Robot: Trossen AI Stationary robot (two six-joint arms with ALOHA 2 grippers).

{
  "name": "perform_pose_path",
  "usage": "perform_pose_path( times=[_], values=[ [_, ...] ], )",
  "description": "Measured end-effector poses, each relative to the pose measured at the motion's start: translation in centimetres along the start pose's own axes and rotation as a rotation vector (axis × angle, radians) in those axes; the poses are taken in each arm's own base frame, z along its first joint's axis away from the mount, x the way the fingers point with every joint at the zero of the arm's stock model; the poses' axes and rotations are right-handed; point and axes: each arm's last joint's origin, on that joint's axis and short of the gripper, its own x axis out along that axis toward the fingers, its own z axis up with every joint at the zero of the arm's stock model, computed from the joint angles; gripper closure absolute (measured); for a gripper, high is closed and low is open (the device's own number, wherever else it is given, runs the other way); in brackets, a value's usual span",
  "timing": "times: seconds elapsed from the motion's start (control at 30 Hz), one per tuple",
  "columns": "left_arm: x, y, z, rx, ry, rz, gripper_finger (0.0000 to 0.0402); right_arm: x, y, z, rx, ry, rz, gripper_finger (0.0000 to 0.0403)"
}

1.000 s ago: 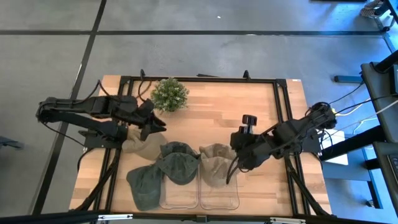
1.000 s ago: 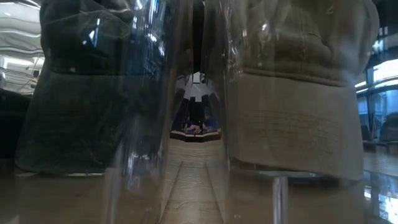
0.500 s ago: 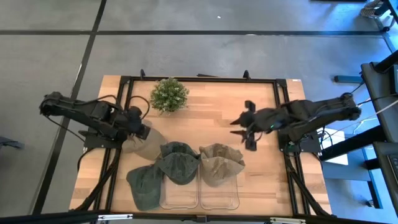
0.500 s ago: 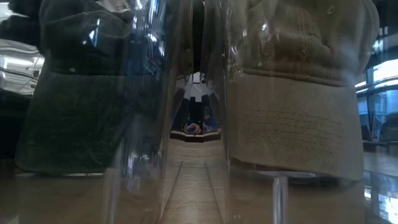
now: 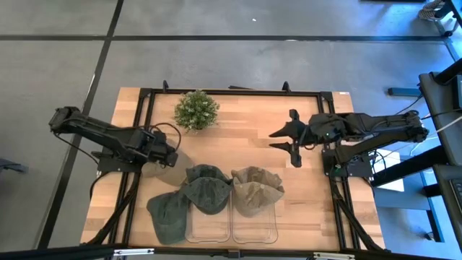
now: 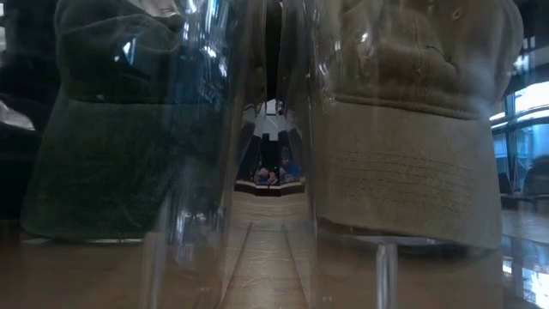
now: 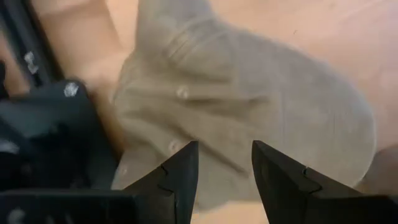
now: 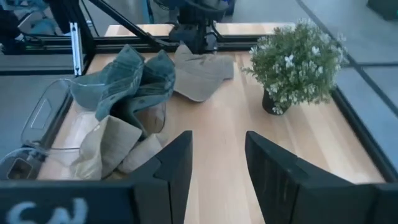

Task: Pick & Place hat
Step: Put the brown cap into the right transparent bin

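Observation:
A tan hat (image 5: 177, 168) lies flat on the table at its left side; in the left wrist view this tan hat (image 7: 267, 99) fills the picture. My left gripper (image 5: 167, 156) (image 7: 224, 149) is open and points down right over it, a finger on each side of its crown. My right gripper (image 5: 273, 140) (image 8: 217, 140) is open, level and in the air at the table's right. A green hat (image 5: 206, 189) and another tan hat (image 5: 254, 189) sit in two clear bins; a second green hat (image 5: 166, 215) lies beside the left bin. My left gripper stands open over the crown (image 7: 217, 118) of the tan hat on the table, coming from above. Whether its fingertips touch the cloth I cannot tell.
The two clear bins (image 5: 209, 235) (image 5: 254, 235) stand side by side at the near edge; in the low view they fill the picture with the green hat (image 6: 111, 129) and the tan hat (image 6: 412, 129). A small potted plant (image 5: 196, 110) stands far left. Bare wood lies between plant and right gripper.
My right gripper has drawn back from the tan hat in the right bin, moving toward the table's far edge, and has turned level. My left gripper has tipped down and moved a little toward the near edge, over the tan hat on the table.

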Motion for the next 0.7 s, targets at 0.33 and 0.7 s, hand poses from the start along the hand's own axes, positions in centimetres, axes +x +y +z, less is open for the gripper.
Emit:
perform_pose_path(
  times=[0.33,0.7],
  values=[
    [2.5,-1.7,0.2,-0.037,-0.007,-0.043,0.0258,0.2,-1.1,0.2,-0.008,-0.016,-0.034,0.0254],
    [5.2,-1.8,0.2,-0.058,0.005,0.012,0.0258,0.3,-1.3,0.2,0.002,-0.008,-0.023,0.0254]
  ],
)
